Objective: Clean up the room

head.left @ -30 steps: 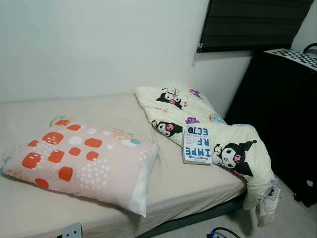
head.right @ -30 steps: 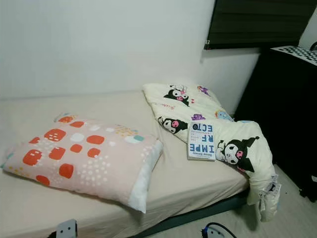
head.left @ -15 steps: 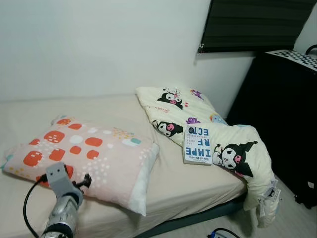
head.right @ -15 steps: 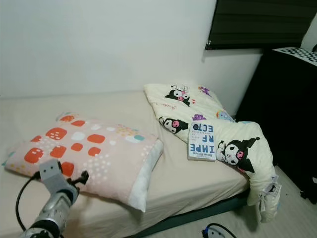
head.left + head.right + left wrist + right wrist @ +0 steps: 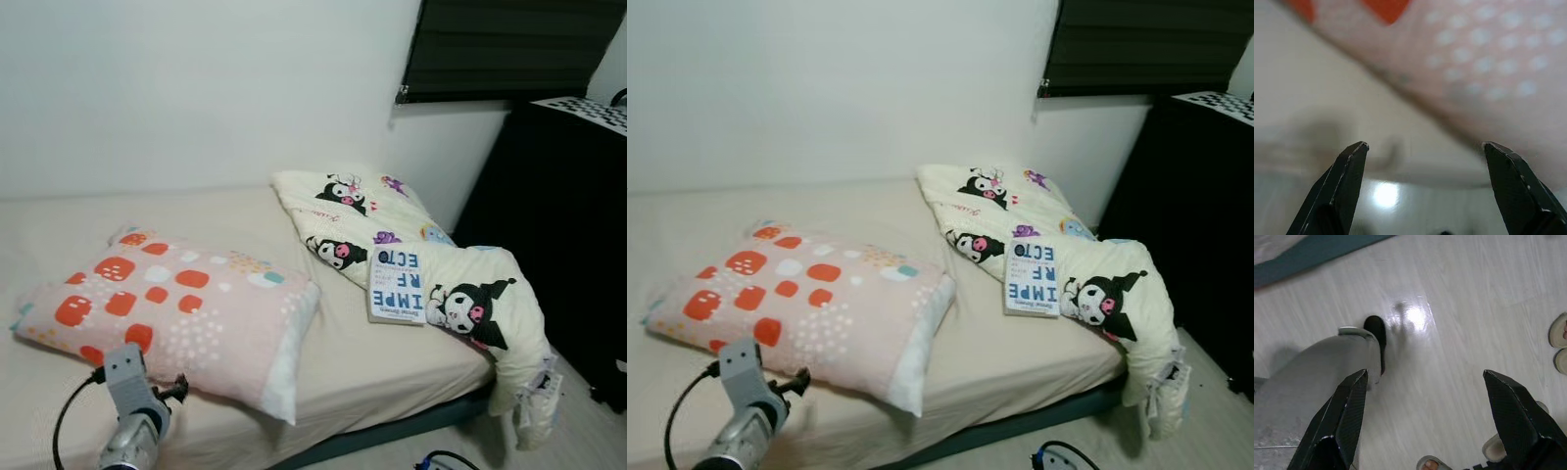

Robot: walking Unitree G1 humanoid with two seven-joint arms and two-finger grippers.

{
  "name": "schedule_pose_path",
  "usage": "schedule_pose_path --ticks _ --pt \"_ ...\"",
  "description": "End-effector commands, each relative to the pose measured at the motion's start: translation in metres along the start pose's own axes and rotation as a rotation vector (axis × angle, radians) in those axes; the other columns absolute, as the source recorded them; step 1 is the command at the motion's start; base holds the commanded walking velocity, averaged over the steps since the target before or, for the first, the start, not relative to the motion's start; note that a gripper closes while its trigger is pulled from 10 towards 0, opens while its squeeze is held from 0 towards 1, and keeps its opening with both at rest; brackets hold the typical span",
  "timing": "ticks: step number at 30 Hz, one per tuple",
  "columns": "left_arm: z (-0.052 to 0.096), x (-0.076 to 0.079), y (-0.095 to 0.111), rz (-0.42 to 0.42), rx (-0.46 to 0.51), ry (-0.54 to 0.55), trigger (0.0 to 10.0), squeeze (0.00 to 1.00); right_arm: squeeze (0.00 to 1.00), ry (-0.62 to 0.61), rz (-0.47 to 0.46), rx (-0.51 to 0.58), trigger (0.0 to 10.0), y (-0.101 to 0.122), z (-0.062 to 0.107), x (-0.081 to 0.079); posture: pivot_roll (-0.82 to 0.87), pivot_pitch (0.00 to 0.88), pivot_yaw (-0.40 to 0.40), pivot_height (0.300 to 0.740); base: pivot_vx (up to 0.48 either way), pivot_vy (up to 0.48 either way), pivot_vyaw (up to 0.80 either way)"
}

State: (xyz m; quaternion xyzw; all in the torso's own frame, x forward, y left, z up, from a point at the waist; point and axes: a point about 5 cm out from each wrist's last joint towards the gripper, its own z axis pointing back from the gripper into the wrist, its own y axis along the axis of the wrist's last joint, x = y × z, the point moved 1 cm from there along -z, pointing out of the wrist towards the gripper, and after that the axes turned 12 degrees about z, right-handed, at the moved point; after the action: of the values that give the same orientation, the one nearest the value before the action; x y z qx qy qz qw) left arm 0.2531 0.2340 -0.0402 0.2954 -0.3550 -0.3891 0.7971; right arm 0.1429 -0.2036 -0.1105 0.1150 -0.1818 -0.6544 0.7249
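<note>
The left arm (image 5: 132,421) was raised at the lower left of the head views, silver wrist up and black cable looping beside it. The left pincer (image 5: 1425,186) had its fingers spread wide. The right pincer (image 5: 1425,426) pointed downward, its fingers likewise apart.

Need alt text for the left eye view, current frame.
A beige bed holds a pink pillow with orange squares; the robot's left arm rises at its near edge. To the right, a book lies on a crumpled cartoon-print blanket that droops off the bed beside a black cabinet.
</note>
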Motion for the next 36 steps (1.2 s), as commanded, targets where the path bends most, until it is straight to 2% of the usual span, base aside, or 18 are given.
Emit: schedule_pose_path --ticks 1,12,23,29,36 --pt "0.002 -0.006 -0.007 -0.008 -0.032 0.024 10.0 0.0 0.0 0.008 0.012 0.01 10.0 0.002 0.0 -0.002 0.06 0.0 -0.081 0.74 0.0 0.349 0.0" --pt "0.004 -0.01 -0.012 -0.033 -0.054 0.034 10.0 0.0 0.0 0.008 0.014 0.011 10.0 0.003 0.0 0.0 0.06 0.0 -0.079 0.74 0.0 0.348 0.0" --pt "0.003 -0.003 -0.014 -0.047 -0.056 0.01 10.0 0.0 0.0 0.009 0.009 0.015 10.0 0.005 -0.001 -0.001 0.05 0.0 -0.077 0.74 0.0 0.336 0.0" --pt "0.003 0.004 -0.018 -0.057 -0.08 -0.028 10.0 0.0 0.0 0.006 0.005 0.013 10.0 0.004 0.0 -0.001 0.05 0.0 -0.078 0.74 0.0 0.0 0.0" --pt "0.005 0.006 -0.025 -0.077 -0.111 -0.052 10.0 0.0 0.0 0.002 0.004 0.013 10.0 0.003 0.0 0.001 0.05 0.0 -0.079 0.74 0.0 -0.48 0.0"
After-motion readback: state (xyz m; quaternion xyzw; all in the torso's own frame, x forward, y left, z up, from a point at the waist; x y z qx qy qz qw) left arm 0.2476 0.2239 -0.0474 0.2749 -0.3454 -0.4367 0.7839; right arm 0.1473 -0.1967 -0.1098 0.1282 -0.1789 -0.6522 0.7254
